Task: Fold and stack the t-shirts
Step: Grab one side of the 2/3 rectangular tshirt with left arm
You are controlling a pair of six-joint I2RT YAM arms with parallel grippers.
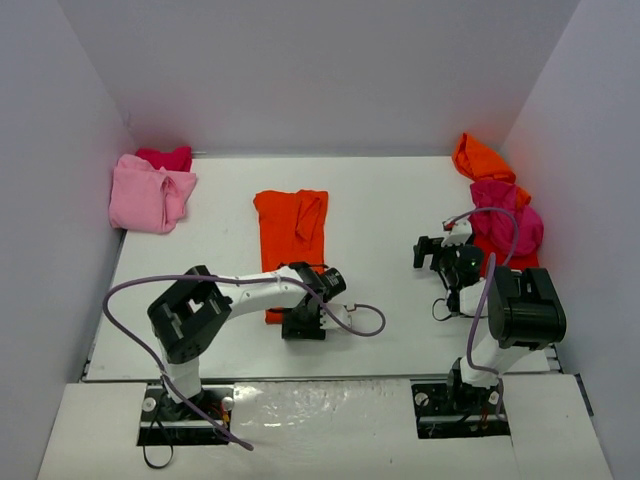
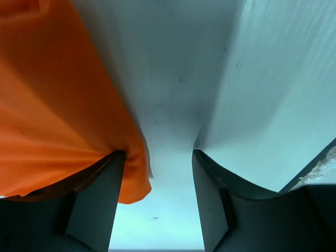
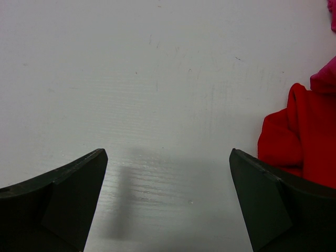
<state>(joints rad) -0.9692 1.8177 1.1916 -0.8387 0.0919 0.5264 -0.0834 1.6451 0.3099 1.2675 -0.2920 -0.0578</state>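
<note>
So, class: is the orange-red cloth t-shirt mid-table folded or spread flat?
Partly folded: the orange-red cloth t-shirt lies as a narrow strip, one side lapped over itself.

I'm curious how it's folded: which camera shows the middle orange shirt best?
The top view: nearly all of the orange shirt shows, its near end at the left pincer. The left wrist view shows only a corner; the right wrist view, none.
</note>
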